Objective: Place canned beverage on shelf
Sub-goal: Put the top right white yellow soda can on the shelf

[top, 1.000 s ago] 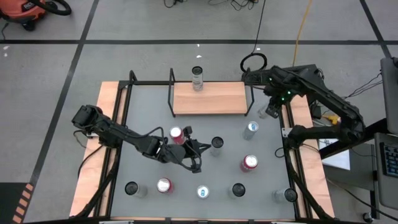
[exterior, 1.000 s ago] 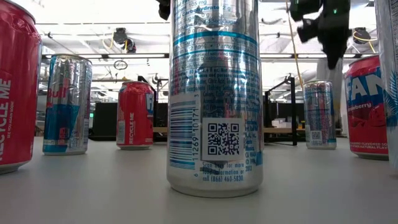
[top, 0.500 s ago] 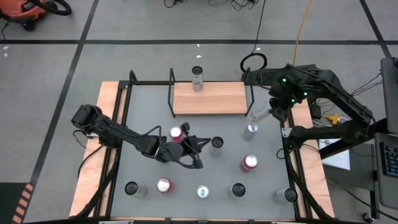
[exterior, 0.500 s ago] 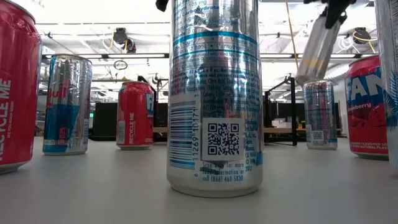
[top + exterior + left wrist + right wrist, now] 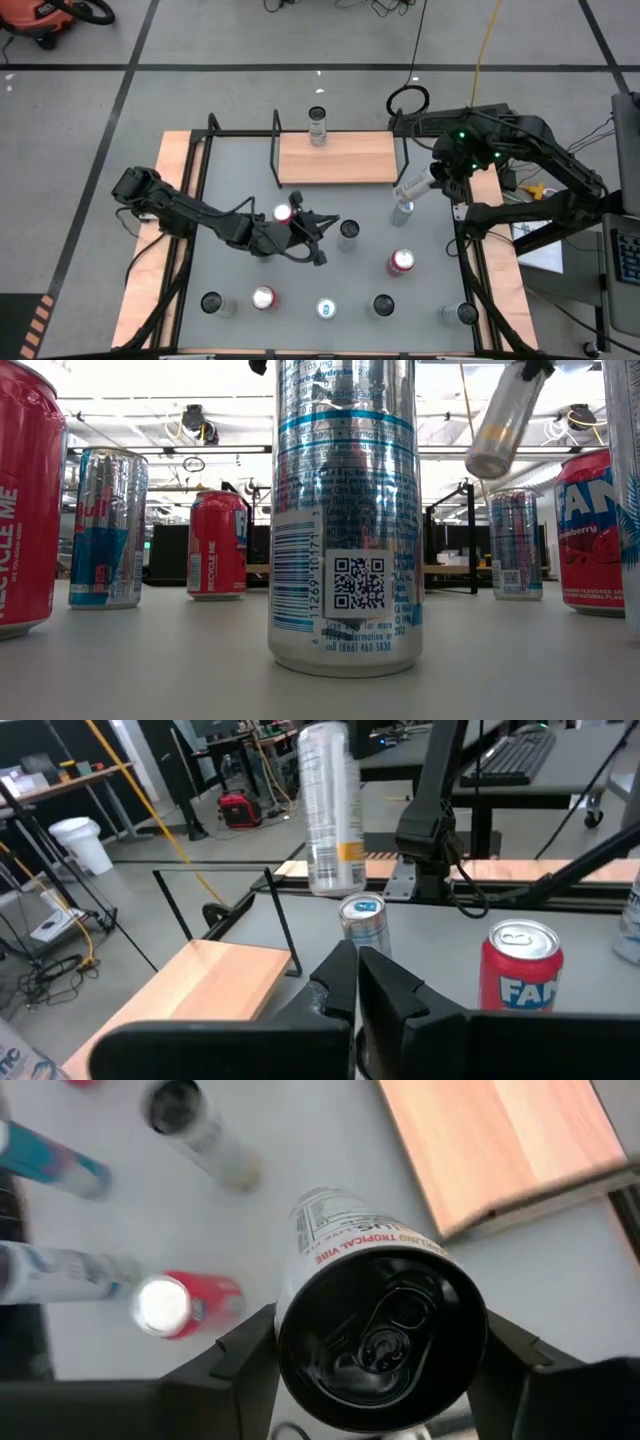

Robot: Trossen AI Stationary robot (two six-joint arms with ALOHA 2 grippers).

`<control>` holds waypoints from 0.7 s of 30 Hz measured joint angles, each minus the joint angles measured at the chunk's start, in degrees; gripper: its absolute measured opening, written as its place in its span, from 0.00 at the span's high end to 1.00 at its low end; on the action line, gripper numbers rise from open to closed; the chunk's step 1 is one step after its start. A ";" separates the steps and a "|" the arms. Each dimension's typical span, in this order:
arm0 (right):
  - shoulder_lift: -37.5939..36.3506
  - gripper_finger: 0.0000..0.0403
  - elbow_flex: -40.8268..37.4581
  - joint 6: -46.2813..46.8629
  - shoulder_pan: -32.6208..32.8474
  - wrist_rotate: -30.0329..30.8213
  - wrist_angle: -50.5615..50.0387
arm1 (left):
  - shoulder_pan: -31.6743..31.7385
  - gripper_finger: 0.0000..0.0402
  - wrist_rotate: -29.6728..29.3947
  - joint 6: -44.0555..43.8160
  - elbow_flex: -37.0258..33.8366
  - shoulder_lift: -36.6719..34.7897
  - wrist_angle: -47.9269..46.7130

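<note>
Grey tabletop crowded with upright cans, wooden shelf at the far edge.

Right gripper raised near the shelf's right end, jaws clamped around a slim silver can, tilted and lifted clear of the table, hanging above a standing silver-blue can; same slim can seen in the air in the low view and gripped at its top end in the right wrist view. One silver can already upright on the shelf's back edge. Left gripper high over mid-table, jaws closed on nothing, beside a red can and a dark-topped can.
</note>
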 joint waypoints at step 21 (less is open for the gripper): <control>-0.95 0.49 0.04 -19.23 9.57 -7.21 24.50 | 0.55 0.27 -3.69 -1.66 0.00 0.00 6.55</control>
